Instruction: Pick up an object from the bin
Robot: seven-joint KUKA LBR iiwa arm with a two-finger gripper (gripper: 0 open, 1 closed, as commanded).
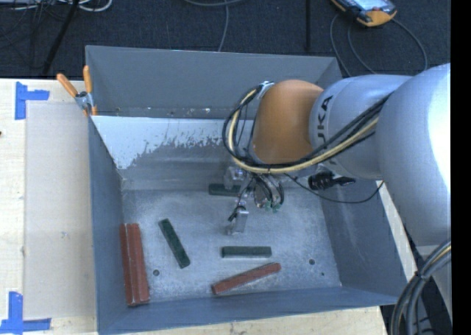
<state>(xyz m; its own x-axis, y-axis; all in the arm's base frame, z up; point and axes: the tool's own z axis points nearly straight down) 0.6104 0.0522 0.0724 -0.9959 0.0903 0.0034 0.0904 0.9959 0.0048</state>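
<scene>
My gripper (236,221) hangs low over the middle of the bin floor, under the orange cover on the wrist. A short dark green bar (246,252) lies flat just in front of it, a little apart from its tip. Behind the gripper, toward the back wall, a dark flat piece (219,189) pokes out to the left, partly hidden by the wrist. Another dark green bar (175,243) lies slanted to the left of the gripper. Nothing shows held in the gripper.
A long reddish-brown stick (246,279) lies slanted near the front wall. A wider reddish-brown block (134,263) lies along the left wall. The arm and its cables cover the bin's right rear part.
</scene>
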